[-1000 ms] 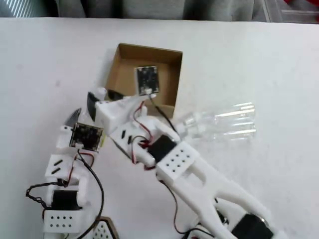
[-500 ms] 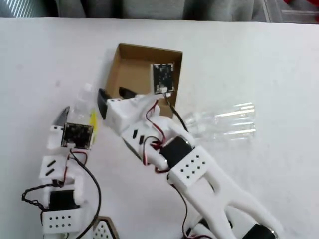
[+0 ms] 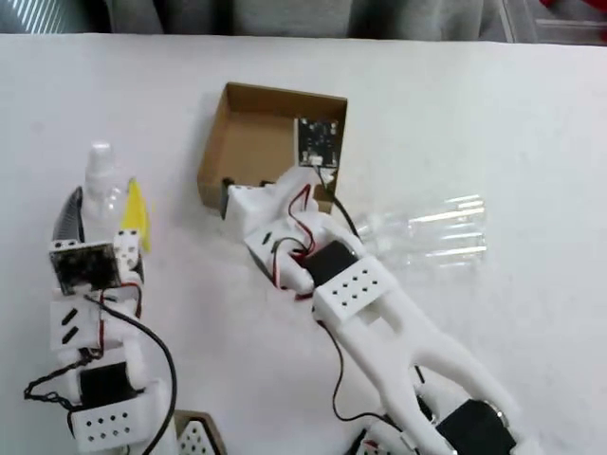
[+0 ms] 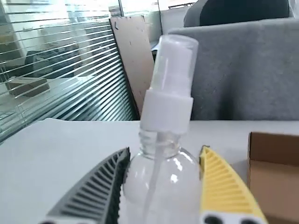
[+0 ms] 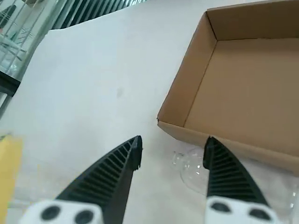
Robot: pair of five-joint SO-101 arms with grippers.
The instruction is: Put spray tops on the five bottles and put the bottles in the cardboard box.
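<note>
**Left gripper clamping a capped bottle, right gripper gaping at the box**

At the left of the table [image 3: 493,114], the left gripper [image 4: 164,154] is clamping a clear bottle [image 4: 156,186]. Its fingers [image 4: 96,193], one black and one yellow, are pressing against the round body from either side. The bottle is standing upright in the grip, and a white spray top [image 4: 170,88] is sitting on its neck. Whether its base is touching the table cannot be told.

Toward the middle, the cardboard box [image 3: 214,152] is sitting open on the table, well apart from the held bottle. In the right wrist view its brown floor is showing.

The right gripper [image 5: 173,142] is hovering just outside the box, near its front left corner. Its two black fingers are spread wide apart and are closing on nothing. A clear rounded shape [image 5: 189,170] is lying on the table just beside the box's outer wall, between the lines of those fingers. What it is cannot be made out.

Farther right, beyond the right arm, a cluster of clear bottles [image 3: 436,237] is lying on its side on the table, outside the box. The bottles are lying close together with their necks pointing toward the arm. Their number is hard to tell.
</note>
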